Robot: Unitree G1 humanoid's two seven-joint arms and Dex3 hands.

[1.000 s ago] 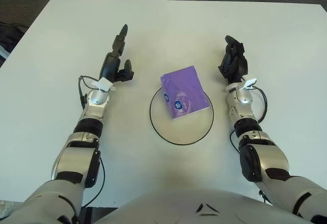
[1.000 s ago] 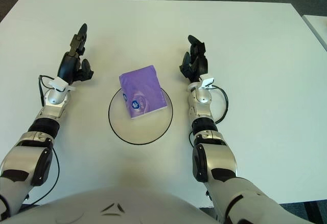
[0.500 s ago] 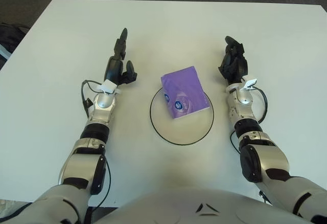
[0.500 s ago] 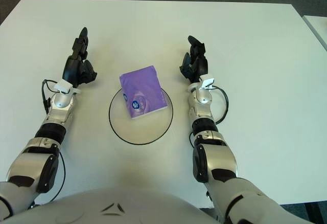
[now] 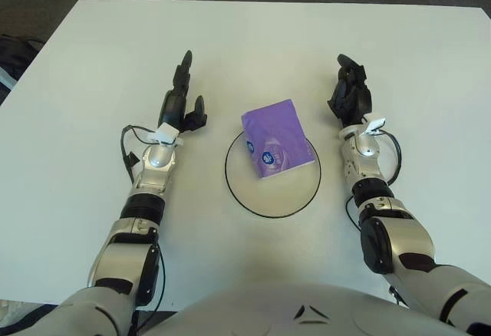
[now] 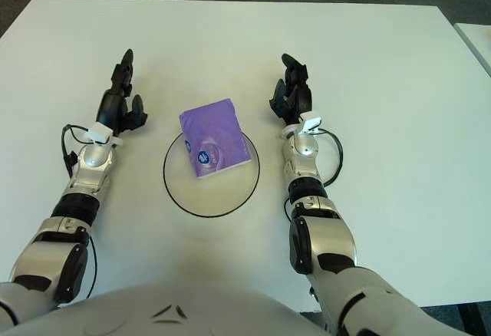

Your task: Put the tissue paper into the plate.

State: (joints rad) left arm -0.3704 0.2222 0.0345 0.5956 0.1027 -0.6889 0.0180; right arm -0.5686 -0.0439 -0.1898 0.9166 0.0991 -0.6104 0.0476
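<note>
A white worktop (image 5: 92,44) fills the view. At its centre lies the plate (image 5: 249,198), a flat disc outlined by a thin black ring. The purple tissue paper pack (image 5: 276,138) sits tilted on it, its far corner overhanging the rim. The left robot hand (image 5: 179,104) is left of the plate, fingers spread, empty. The right robot hand (image 5: 350,94) is right of it, fingers loosely spread, empty. To finish well, nudge the pack gently inward until fully inside the ring.

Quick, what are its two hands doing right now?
Left hand: open, holding nothing, left of the tissue pack.
Right hand: open, holding nothing, right of the pack.
</note>
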